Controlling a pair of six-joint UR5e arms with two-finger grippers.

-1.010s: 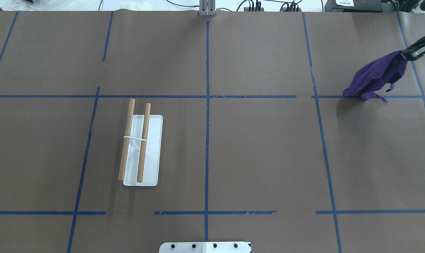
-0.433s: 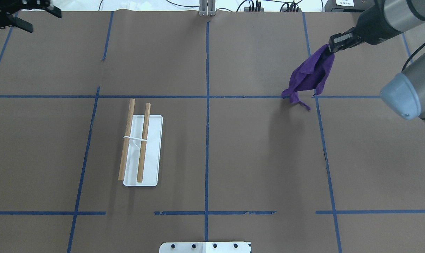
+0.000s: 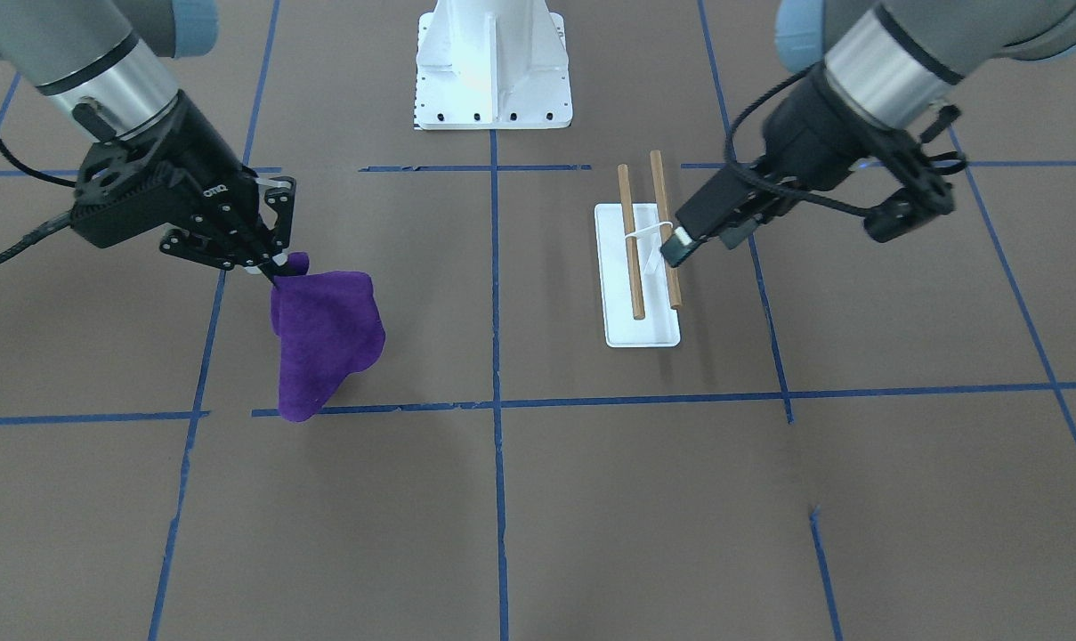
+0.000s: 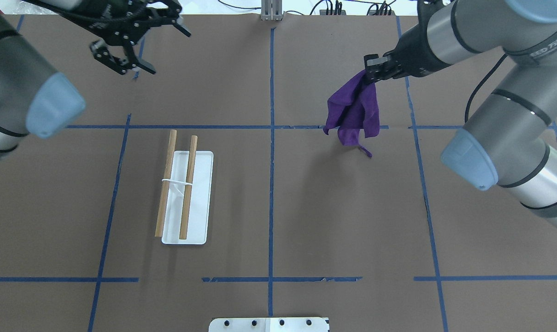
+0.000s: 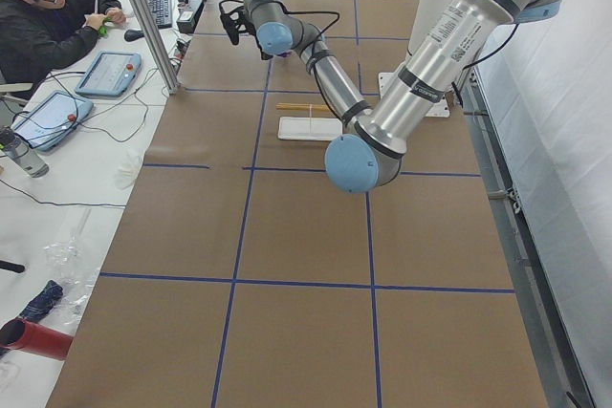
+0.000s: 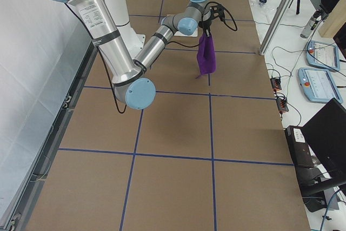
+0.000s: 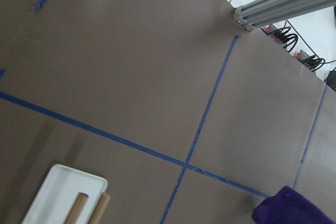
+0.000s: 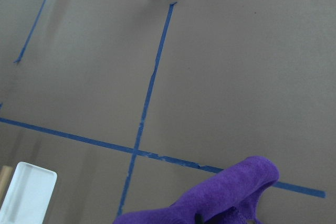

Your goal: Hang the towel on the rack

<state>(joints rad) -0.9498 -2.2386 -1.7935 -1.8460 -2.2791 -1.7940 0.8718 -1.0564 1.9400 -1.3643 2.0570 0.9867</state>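
Note:
My right gripper (image 4: 368, 76) is shut on the top of the purple towel (image 4: 354, 113), which hangs bunched below it over the table, right of the centre line. The towel also shows in the front view (image 3: 324, 343), under that gripper (image 3: 271, 267), and at the bottom of the right wrist view (image 8: 220, 198). The rack (image 4: 186, 184), two wooden rods over a white base (image 4: 203, 198), stands left of centre with nothing on it; it also shows in the front view (image 3: 649, 240). My left gripper (image 4: 165, 50) is open and empty, above the table beyond the rack.
The white robot pedestal (image 3: 493, 62) is bolted at the near table edge. An aluminium post (image 4: 272, 11) and cables stand at the far edge. Blue tape lines (image 4: 271, 138) grid the brown table. An operator (image 5: 48, 26) sits at a side desk.
My right gripper has carried the towel leftward from the table's far right toward the centre line. My left arm has swung in from the far left corner toward the rack's side.

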